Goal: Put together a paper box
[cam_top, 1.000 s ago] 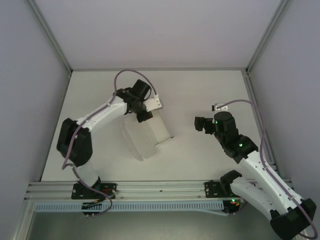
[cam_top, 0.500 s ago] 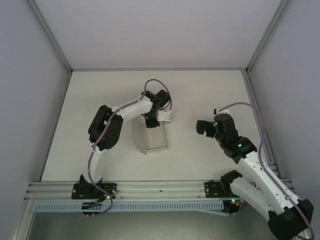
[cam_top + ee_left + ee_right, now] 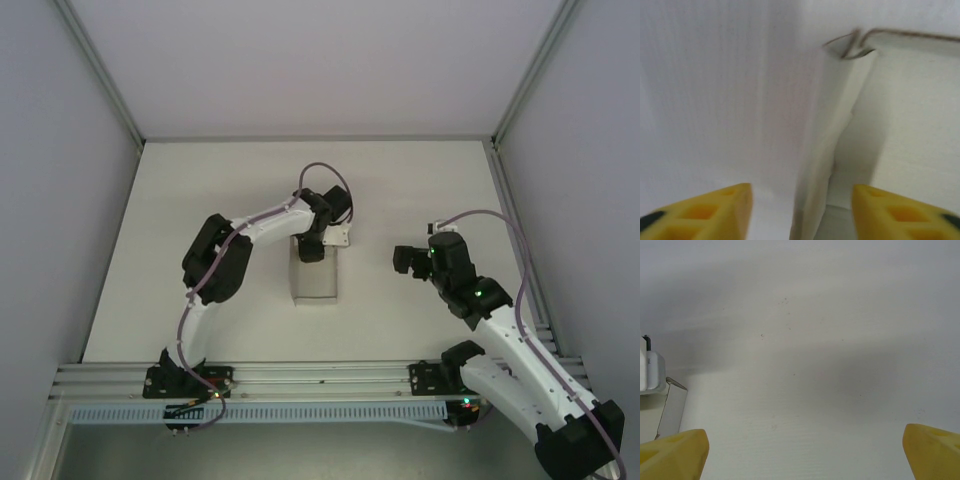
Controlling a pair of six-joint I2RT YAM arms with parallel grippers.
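The paper box point(image 3: 318, 280) is a small off-white open box lying on the table at the middle. My left gripper point(image 3: 310, 246) hovers over its far end. In the left wrist view one thin upright wall of the paper box point(image 3: 826, 145) stands between the yellow fingertips point(image 3: 715, 210), with a gap on each side; the left gripper point(image 3: 800, 212) is open and touches nothing. My right gripper point(image 3: 404, 258) is to the right of the box, apart from it, and open. In the right wrist view the right gripper point(image 3: 805, 455) has bare table between its fingers, and a corner of the box point(image 3: 673, 407) shows at the left.
The white tabletop point(image 3: 200, 200) is fenced by grey walls with metal posts at the back corners point(image 3: 140, 140). An aluminium rail point(image 3: 320, 375) runs along the near edge. The left arm's cable point(image 3: 325, 175) loops above its wrist.
The left arm swung right and drew the box toward the middle, turning it square. Its jaws then opened and let go of the box wall. The right arm barely moved.
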